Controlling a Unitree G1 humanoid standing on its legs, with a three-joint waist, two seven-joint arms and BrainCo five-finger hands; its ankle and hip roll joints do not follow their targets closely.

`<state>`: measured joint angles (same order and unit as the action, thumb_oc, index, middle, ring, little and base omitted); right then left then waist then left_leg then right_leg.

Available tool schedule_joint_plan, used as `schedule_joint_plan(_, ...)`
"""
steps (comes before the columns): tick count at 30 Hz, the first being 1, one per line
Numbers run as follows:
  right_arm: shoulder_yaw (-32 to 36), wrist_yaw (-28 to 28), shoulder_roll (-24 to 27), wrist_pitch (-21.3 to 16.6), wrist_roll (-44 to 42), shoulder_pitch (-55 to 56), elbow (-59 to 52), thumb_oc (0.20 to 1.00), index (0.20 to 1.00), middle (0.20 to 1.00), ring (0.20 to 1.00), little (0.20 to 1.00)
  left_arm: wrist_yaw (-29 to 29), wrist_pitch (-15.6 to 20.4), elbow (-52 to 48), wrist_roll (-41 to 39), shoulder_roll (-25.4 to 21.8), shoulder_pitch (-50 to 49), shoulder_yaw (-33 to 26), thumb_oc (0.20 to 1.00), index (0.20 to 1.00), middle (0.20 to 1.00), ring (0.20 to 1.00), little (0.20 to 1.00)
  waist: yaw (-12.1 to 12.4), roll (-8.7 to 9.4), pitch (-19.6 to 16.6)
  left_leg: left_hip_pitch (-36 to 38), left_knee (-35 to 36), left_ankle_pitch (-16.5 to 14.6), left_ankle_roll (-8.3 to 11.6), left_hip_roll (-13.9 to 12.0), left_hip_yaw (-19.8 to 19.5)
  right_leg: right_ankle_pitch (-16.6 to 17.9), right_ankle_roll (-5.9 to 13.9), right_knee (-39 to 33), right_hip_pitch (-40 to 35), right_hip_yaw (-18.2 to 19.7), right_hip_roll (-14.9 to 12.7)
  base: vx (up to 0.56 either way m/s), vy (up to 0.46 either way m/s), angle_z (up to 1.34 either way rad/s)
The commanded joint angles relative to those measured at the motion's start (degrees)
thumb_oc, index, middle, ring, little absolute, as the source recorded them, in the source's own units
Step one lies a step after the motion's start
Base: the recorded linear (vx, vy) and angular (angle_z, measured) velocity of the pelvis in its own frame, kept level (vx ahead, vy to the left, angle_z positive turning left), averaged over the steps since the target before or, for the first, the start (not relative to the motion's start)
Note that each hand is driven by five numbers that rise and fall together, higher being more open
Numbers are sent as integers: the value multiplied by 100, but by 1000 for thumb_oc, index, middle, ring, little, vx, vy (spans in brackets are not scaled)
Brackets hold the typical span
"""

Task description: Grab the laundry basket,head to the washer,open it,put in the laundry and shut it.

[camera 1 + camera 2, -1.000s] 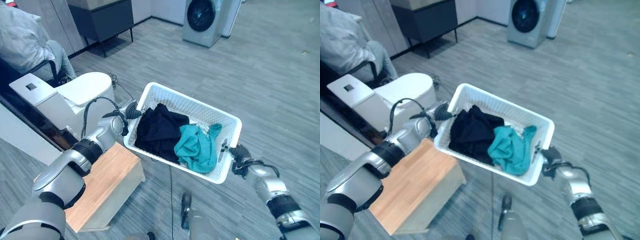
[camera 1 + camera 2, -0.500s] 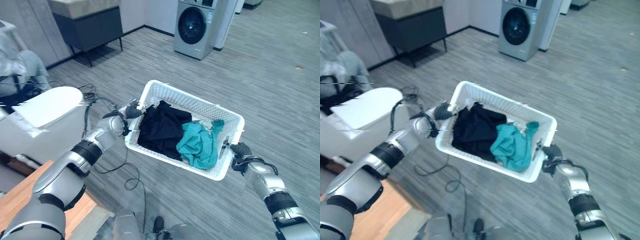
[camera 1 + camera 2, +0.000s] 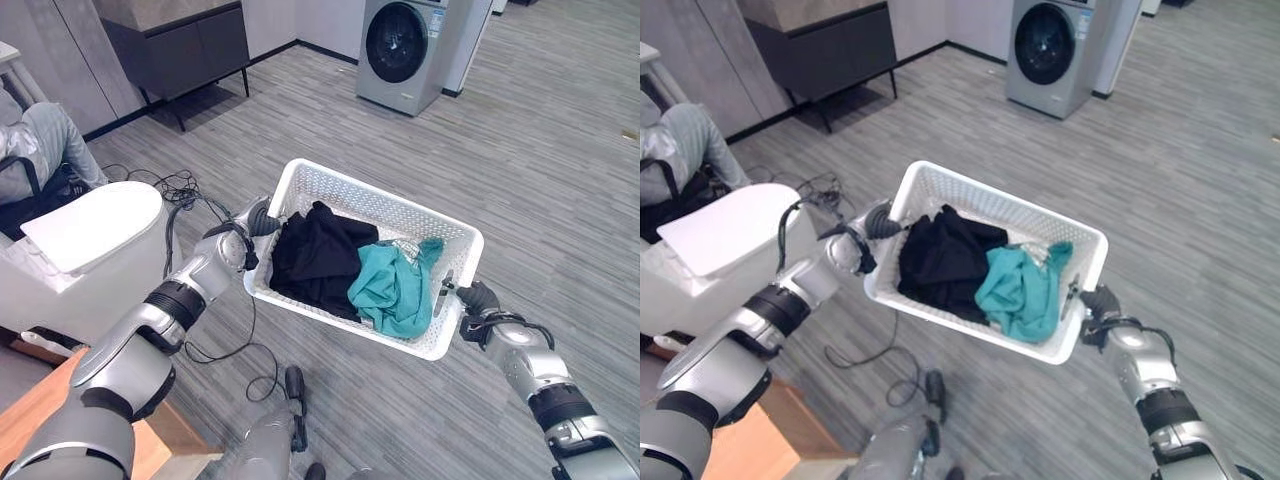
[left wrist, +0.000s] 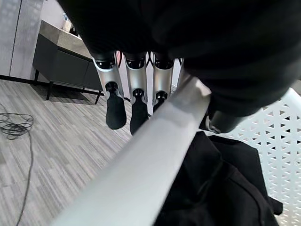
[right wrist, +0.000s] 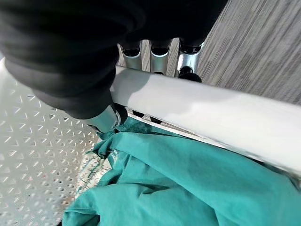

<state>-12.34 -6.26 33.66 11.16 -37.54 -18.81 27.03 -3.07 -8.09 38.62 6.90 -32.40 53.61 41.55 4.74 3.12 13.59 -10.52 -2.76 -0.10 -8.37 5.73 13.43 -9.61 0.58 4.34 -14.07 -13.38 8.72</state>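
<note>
A white lattice laundry basket (image 3: 340, 190) hangs above the floor between my two hands. In it lie a black garment (image 3: 315, 260) and a teal garment (image 3: 395, 290). My left hand (image 3: 258, 222) grips the basket's left end, with the fingers (image 4: 136, 94) outside the rim (image 4: 155, 155) and the thumb inside. At the right end, my right hand (image 3: 475, 300) clamps the rim (image 5: 197, 103), fingers (image 5: 160, 49) curled outside it and the thumb above the teal cloth (image 5: 155, 179). The grey washer (image 3: 405, 50), door closed, stands far ahead on the floor.
A dark cabinet (image 3: 180, 50) stands against the back wall at left. A white rounded unit (image 3: 90, 230) and a seated person (image 3: 40, 150) are to my left, with cables (image 3: 170, 185) on the floor nearby. A wooden block (image 3: 50, 420) sits at lower left.
The camera has swung: the wooden block has slid to the lower-left corner and the washer sits fuller in view. Both hands still hold the basket, laundry unchanged.
</note>
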Motion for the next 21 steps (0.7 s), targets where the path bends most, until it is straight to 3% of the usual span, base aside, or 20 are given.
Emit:
schedule_joint_plan(1,116,413,-277,-677,-224,-416,-908,200,200,200,200,200,-31,471,-279,-37,356,449,205,200,200,200,200,200,144,-4,-885,316,-484,-50,338,-353,-357,799,858,1838,464,147,-1501,422,222,-27)
schedule_joint_plan(2,99,406,-310,-662,-189,-454,-880,200,200,200,200,200,-27,462,-272,-58,372,448,226,200,200,200,200,200,105,-32,-848,476,-501,-160,218,-287,-349,1223,959,2515,672,199,-1641,469,274,-23)
schedule_joint_plan(3,55,388,-358,-645,-93,-538,-824,200,200,200,200,200,-58,446,-306,-101,439,443,226,200,200,200,200,200,-46,-167,-746,781,-458,-305,60,-302,-402,1603,959,3898,1194,356,-1709,472,226,-5)
schedule_joint_plan(5,114,392,-402,-636,-23,-561,-775,200,200,200,200,200,-77,406,-317,-114,495,474,227,200,200,200,200,200,-236,-320,-651,1090,-320,-363,-13,-349,-547,1307,886,4554,1746,349,-1741,385,106,41)
schedule_joint_plan(7,138,384,-384,-653,-22,-581,-738,200,200,200,200,200,-75,390,-308,-125,533,511,232,200,200,200,200,200,-299,-363,-647,1203,-202,-340,-5,-345,-683,1141,809,4519,2038,356,-1681,226,-9,73)
schedule_joint_plan(9,165,389,-299,-651,-23,-587,-701,200,200,200,200,200,-61,392,-348,-167,618,512,250,200,200,200,200,200,-468,-385,-605,1453,-107,-370,58,-297,-993,956,726,3751,2387,529,-1443,356,-104,60)
schedule_joint_plan(10,207,395,-206,-627,-58,-579,-714,200,200,200,200,200,-54,390,-327,-167,624,513,227,200,200,200,200,200,-595,-352,-604,1610,-154,-573,147,-304,-1144,697,692,2459,2353,647,-1377,622,-243,82)
schedule_joint_plan(11,177,405,-168,-636,-130,-597,-704,200,200,200,200,200,-82,397,-216,-176,679,535,214,200,200,200,200,200,-678,-308,-637,1790,-159,-770,240,-267,-1284,731,732,1091,2462,935,-1366,649,-252,69)
schedule_joint_plan(13,175,415,-155,-624,-154,-579,-727,200,200,200,200,200,-102,396,-174,-158,703,531,171,200,200,200,200,200,-691,-332,-633,1954,-136,-910,271,-299,-1323,943,814,414,2427,1031,-1371,442,-138,47)
schedule_joint_plan(14,191,426,-175,-617,-165,-548,-787,200,200,200,200,200,-146,404,-108,-83,666,509,131,200,200,200,200,200,-695,-340,-635,2204,-153,-1102,319,-304,-1304,1232,982,-263,2663,804,-1566,454,-122,20)
schedule_joint_plan(16,211,418,-183,-619,-147,-513,-802,200,200,200,200,200,-152,399,-72,-28,640,488,96,200,200,200,200,200,-727,-381,-623,2358,-176,-1193,353,-361,-1279,1322,1033,-574,2639,536,-1567,460,-144,5)
schedule_joint_plan(17,235,449,-210,-622,-113,-464,-820,200,200,200,200,200,-112,405,-94,74,512,413,42,200,200,200,200,200,-723,-376,-694,2633,-151,-1222,453,-445,-1101,1367,1057,-750,2739,-29,-1664,477,-167,-12)
schedule_joint_plan(18,244,466,-216,-617,-92,-442,-826,200,200,200,200,200,-101,424,-115,84,454,370,29,200,200,200,200,200,-743,-393,-744,2748,-140,-1189,516,-514,-1063,1371,1029,-668,2722,-214,-1678,482,-168,-19)
schedule_joint_plan(19,240,466,-215,-617,-91,-436,-828,200,200,200,200,200,-100,424,-119,84,453,361,25,200,200,200,200,200,-752,-428,-736,2781,-129,-1205,526,-554,-1066,1339,1028,-646,2700,-235,-1648,347,-142,-28)
schedule_joint_plan(21,205,489,-171,-590,-132,-450,-747,200,200,200,200,200,-79,467,-88,111,429,490,124,200,200,200,200,200,-744,-350,-925,2853,-411,-1088,731,-685,-1115,1520,928,-682,2366,-323,-1581,506,-257,-25)
